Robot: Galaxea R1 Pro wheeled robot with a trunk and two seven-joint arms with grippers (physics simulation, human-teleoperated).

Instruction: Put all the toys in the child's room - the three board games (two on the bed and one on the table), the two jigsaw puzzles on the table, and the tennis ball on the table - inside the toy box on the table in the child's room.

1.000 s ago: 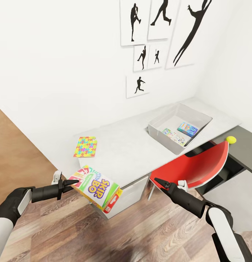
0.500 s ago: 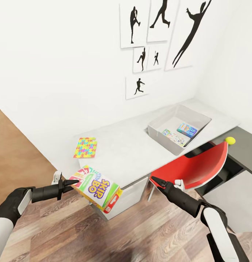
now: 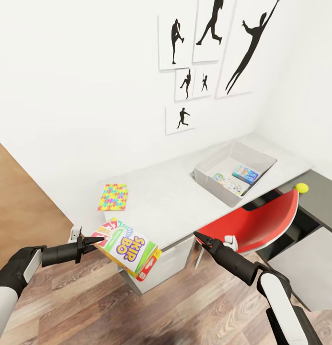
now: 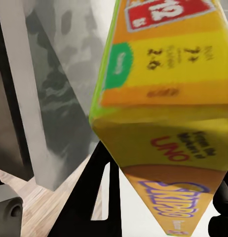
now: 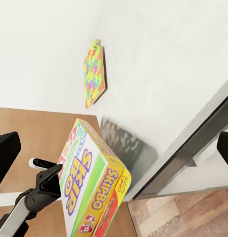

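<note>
Taking the desk point(image 3: 185, 191) as the landmark: nearest, off its front left corner and above the wood floor, the left hand point(image 3: 91, 241) is clamped on the corner of a Skip-Bo board game point(image 3: 127, 247), which hangs tilted just short of the desk edge. The right hand point(image 3: 201, 238) is in front of the desk's middle, beside a red chair point(image 3: 261, 223), carrying nothing; its fingers look spread apart, though I cannot tell for certain.

Over the last second the right arm has crept a little toward the desk and the view has swung slightly, while the game box has kept its place at the corner. So the carry seems stalled at the approach, not yet over the bin.

On the desk near its left end lies one jigsaw puzzle point(image 3: 112, 197), flat. Farther along, at the desk's right end, the toy box point(image 3: 204, 176) already holds two small game boxes point(image 3: 246, 173). Just past that end, the tennis ball point(image 3: 301, 188) rests on a lower dark surface. Silhouette pictures point(image 3: 211, 45) hang on the wall behind.
</note>
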